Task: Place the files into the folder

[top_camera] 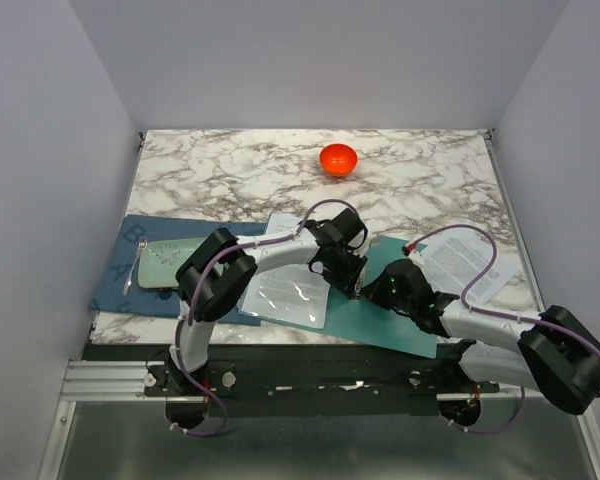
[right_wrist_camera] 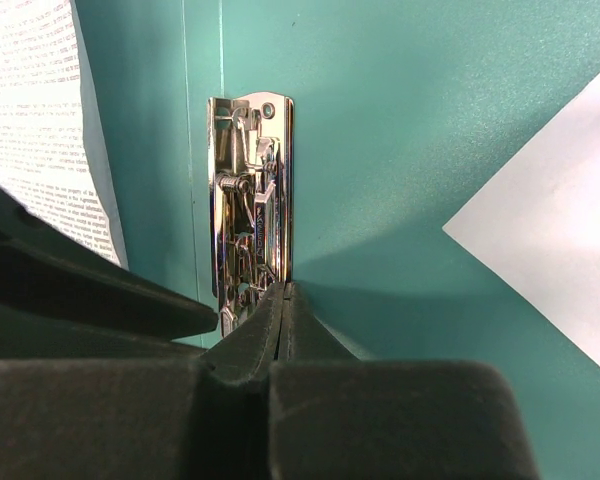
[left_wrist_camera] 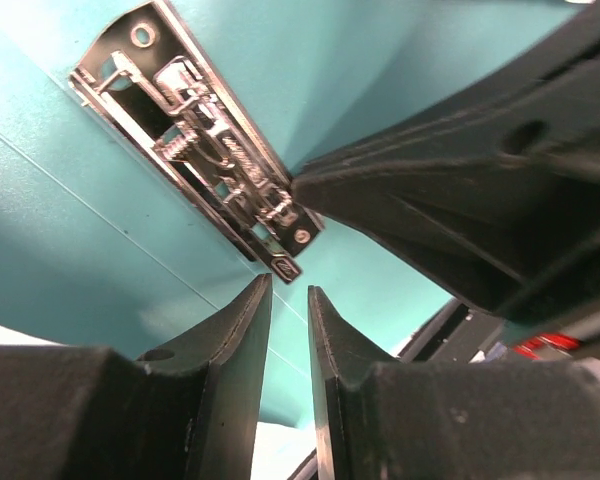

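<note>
So the folder (top_camera: 375,322) is lying open and flat along the near edge of the counter (top_camera: 230,170), roughly in the middle. Its clear sleeve page is on the left and the teal side with the metal clip (right_wrist_camera: 250,200) is on the right. The files (top_camera: 460,262) aren't in it. They're sitting on the marble toward the near right corner, right up against the folder's right side, and in the right wrist view a printed edge seems to lap over the teal a bit. Both arms are crowded over the clip. The left gripper (left_wrist_camera: 290,290) hangs just off one end of it with its fingers pulled almost together, only a thin slit left and nothing in the slit. The right gripper (right_wrist_camera: 283,292) is clenched tight, fingers pressed flat to each other, with the tip right up against the clip's near end. I honestly can't tell if it's pinching any part of the clip. Other stuff: an orange bowl (top_camera: 338,158) near the far edge, and a pale green tray (top_camera: 165,265) on a dark blue mat (top_camera: 130,290) by the near left corner.
</note>
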You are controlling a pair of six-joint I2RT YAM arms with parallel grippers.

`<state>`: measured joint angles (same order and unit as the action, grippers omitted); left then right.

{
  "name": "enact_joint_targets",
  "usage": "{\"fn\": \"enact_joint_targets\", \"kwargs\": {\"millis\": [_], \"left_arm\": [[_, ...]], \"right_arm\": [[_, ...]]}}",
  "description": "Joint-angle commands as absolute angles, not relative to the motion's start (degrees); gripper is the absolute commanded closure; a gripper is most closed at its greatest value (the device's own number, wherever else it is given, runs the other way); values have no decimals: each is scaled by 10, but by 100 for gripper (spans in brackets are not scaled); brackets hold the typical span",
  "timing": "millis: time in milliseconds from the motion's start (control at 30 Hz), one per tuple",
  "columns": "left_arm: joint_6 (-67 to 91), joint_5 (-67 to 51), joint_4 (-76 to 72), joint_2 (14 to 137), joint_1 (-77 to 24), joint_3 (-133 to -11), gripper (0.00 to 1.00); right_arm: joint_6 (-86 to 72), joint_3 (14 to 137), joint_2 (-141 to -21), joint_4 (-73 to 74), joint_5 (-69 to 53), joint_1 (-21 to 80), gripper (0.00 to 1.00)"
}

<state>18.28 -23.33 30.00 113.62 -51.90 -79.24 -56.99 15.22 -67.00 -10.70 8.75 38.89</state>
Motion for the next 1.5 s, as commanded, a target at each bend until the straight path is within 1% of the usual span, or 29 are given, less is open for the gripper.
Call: {"fn": "enact_joint_targets", "kwargs": {"millis": [0, 333, 500, 633, 900, 1233, 1333, 1400, 1467], "left_arm": [[188, -210, 295, 1151, -526, -789, 69], [189, -207, 296, 1164, -527, -799, 74], [190, -193, 292, 1142, -527, -785, 83], [187, -185, 292, 1129, -527, -780, 85], [183, -174, 289, 1125, -526, -780, 85], [188, -189, 295, 1120, -525, -796, 84], [190, -191, 291, 1107, -525, -789, 80], [190, -188, 287, 1098, -524, -785, 76], [192, -188, 286, 1095, -525, -783, 74]], "right_arm": [[-571, 130, -670, -81, 102, 387, 99], [-575, 120, -664, -81, 101, 387, 99], [-575, 119, -666, -82, 100, 387, 99], [-576, 120, -670, -83, 97, 387, 99], [-578, 116, -674, -84, 95, 387, 99], [-580, 112, -680, -87, 96, 387, 99], [-582, 109, -683, -90, 96, 387, 99], [-582, 108, -684, -91, 94, 387, 99], [-583, 108, -686, -93, 94, 387, 99]]}}
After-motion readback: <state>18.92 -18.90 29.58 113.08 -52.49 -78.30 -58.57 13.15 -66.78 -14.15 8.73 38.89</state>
